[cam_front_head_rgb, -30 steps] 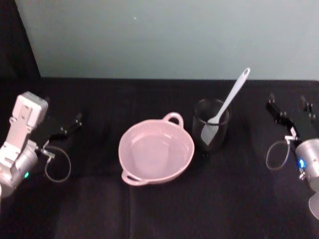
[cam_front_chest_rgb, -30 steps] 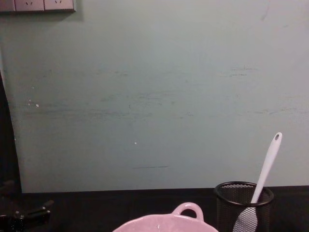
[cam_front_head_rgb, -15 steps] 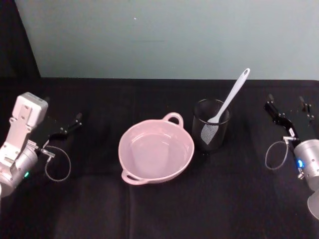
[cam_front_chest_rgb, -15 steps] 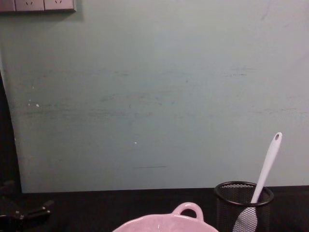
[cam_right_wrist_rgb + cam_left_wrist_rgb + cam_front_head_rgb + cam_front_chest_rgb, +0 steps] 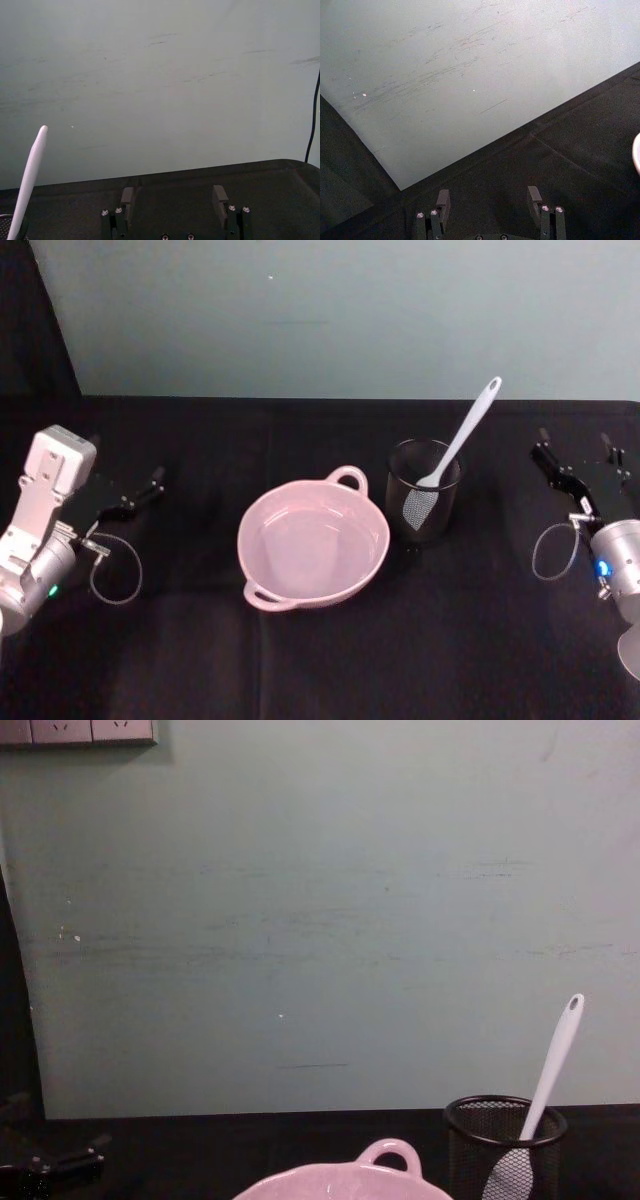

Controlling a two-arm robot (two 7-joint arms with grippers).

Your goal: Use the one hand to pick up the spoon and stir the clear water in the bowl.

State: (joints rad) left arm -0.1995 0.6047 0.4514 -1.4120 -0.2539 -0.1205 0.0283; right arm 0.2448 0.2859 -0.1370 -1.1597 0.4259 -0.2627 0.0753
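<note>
On the black table (image 5: 320,660) in front of me, the pale pink bowl (image 5: 314,544) sits near the middle, clear water inside, one loop handle pointing toward the far wall and another on the near rim. Just beside it on my right stands the black mesh cup (image 5: 424,490), close to the bowl but apart from it. The spoon (image 5: 456,444) is standing in that cup, blade down inside the mesh, its long white handle leaning up and away to the right, the oval hole at the tip clear of the rim. From the chest camera I get the same thing side-on: spoon (image 5: 547,1082) tilted in the cup (image 5: 503,1148), the bowl's far handle (image 5: 388,1156) poking up at the bottom edge.

My right end effector (image 5: 582,462) is out at the right edge of the table, well apart from the cup, fingers spread wide with nothing between them. Its own wrist camera shows the two fingers (image 5: 126,199) parted over bare black cloth, the spoon handle (image 5: 29,180) off to one side in the distance.

My left end effector (image 5: 130,498) is over at the left edge, well away from the bowl, and it too is spread wide, holding nothing; the wrist view shows both fingers (image 5: 443,199) apart above the table.
</note>
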